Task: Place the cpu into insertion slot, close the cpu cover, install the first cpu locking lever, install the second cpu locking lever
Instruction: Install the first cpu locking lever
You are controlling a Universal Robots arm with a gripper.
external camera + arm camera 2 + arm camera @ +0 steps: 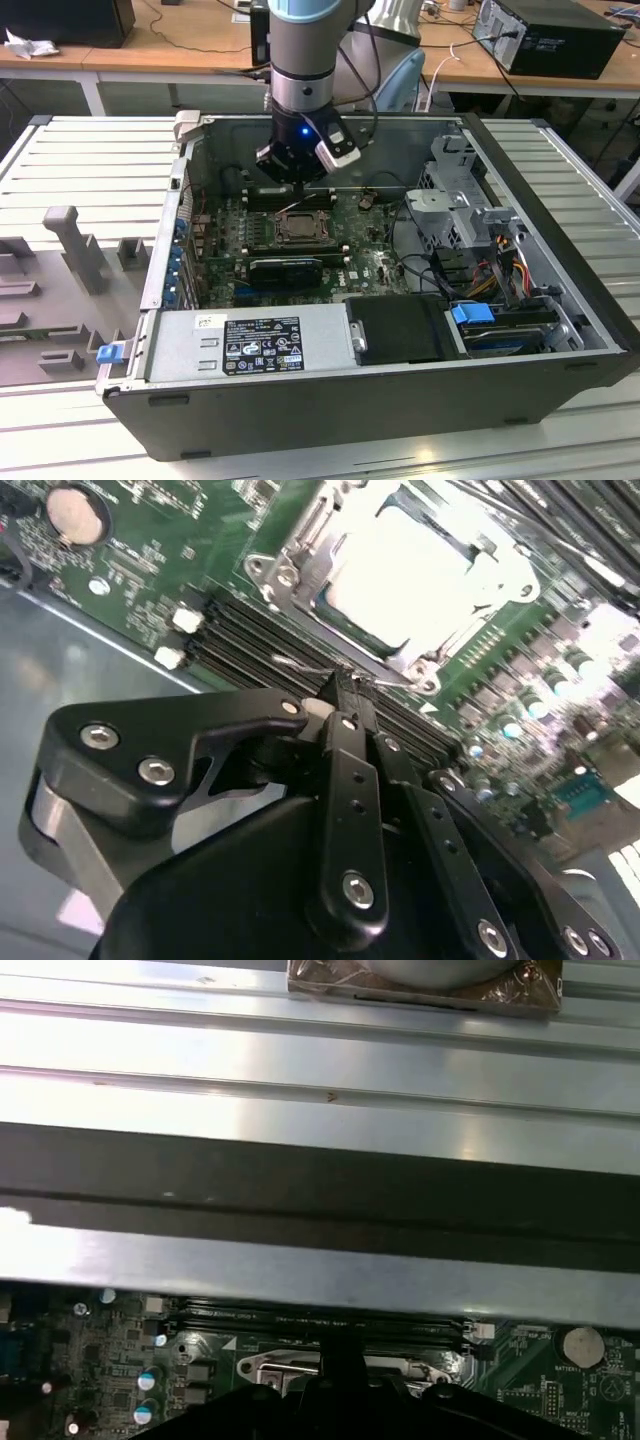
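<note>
Seemingly closed, empty end effector (345, 695) hovers beside the cpu cover (400, 570); glare hides the cpu.

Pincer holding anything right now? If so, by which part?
Nothing visibly held. In the second wrist view the pincer is shut, tips above the memory slots beside the cpu cover.

**A robotics lab set up for computer assembly**

An open computer case (380, 300) lies on a ribbed aluminium desk (80, 160) under a robot arm (305, 50). Behind stand wooden benches (190, 45) with cables and another computer (550, 35).
</note>
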